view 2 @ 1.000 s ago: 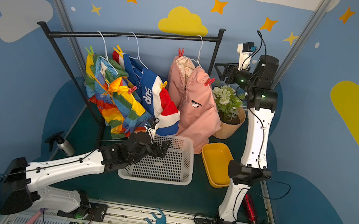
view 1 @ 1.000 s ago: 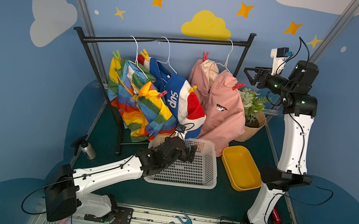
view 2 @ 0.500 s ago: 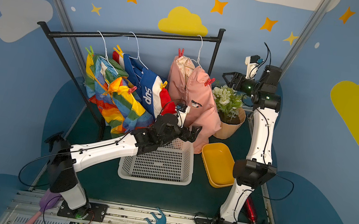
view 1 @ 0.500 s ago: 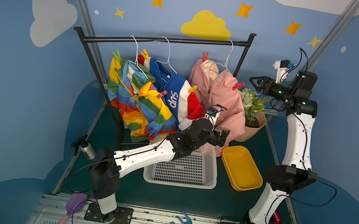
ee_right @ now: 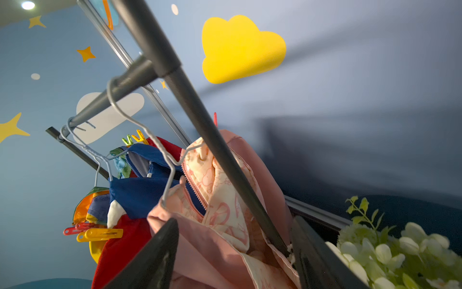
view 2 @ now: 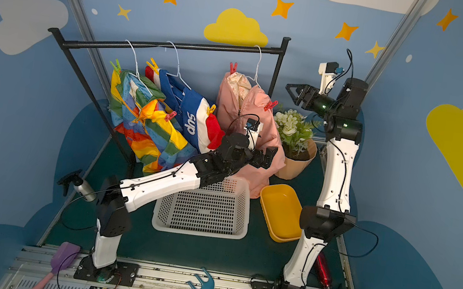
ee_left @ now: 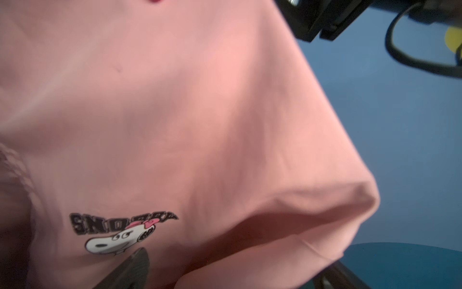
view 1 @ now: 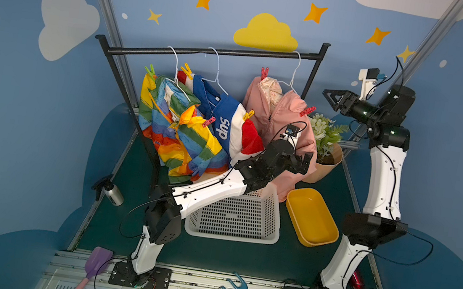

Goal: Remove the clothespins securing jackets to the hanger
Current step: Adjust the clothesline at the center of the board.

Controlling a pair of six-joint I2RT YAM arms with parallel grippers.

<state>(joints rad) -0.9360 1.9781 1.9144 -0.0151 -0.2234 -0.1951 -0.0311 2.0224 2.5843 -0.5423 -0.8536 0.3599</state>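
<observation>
Against the blue starry wall [view 1: 351, 23], the left gripper [view 1: 303, 163], jaws wide apart and empty, has risen from the white basket [view 1: 229, 237] to the pink jacket [view 1: 284, 113], the right gripper [view 1: 329, 99] waits likewise apart beside the rack post [view 1: 313, 73], and all six clothespins [view 1: 307, 111] stay clipped on.

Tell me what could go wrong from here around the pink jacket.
The rack post runs in front of the open right gripper, near the red clothespin on the shoulder of the pink jacket; reaching in may strike it. The open left gripper sits close to its loose fabric and could snag it.
</observation>
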